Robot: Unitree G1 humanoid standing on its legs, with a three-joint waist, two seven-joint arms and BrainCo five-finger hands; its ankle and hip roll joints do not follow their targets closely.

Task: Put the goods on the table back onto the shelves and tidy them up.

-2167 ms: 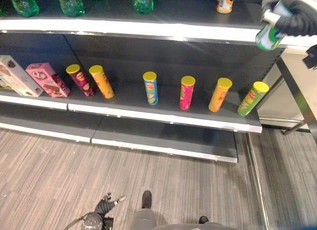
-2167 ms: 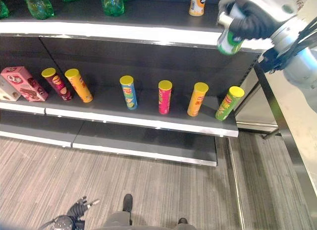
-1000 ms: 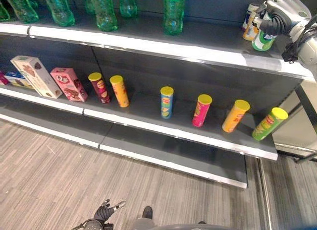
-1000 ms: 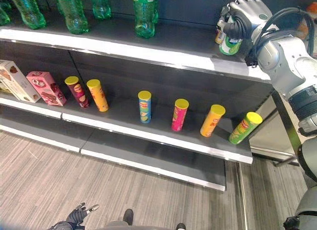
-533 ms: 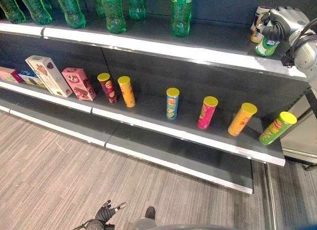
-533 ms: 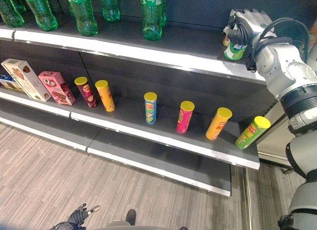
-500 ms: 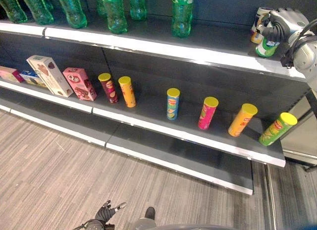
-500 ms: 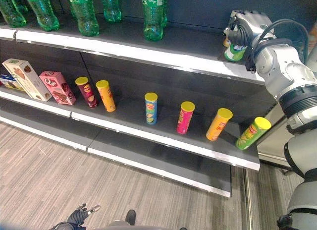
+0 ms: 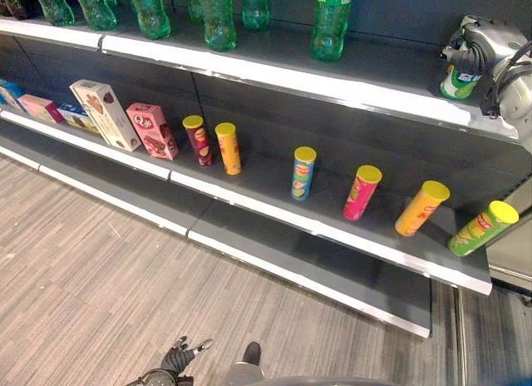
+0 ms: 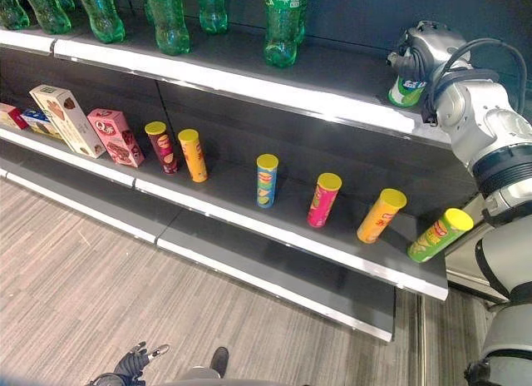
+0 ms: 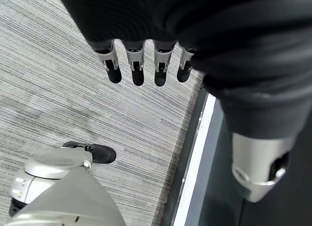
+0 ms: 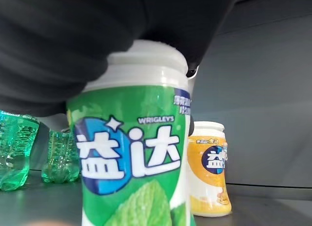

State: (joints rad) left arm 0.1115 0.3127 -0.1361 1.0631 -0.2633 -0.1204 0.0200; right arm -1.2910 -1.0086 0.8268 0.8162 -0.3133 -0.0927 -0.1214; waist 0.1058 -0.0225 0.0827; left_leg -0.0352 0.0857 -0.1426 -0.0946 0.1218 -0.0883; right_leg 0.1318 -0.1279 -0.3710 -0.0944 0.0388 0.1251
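Green gum bottle [image 10: 407, 92] on top shelf [image 10: 332, 70] | right hand [image 10: 426, 49] fingers clasp it (left hand [image 11: 141, 65] fingers straight)

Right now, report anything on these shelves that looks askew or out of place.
Nothing is spilled or damaged. The green chip tube at the right end of the middle shelf stands upright like its neighbours. The right robot hand grips the green gum bottle, apparently resting on the top shelf.

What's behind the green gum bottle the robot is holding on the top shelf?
An orange gum bottle stands behind the green gum bottle; green soda bottles stand further along. The right hand hides anything else.
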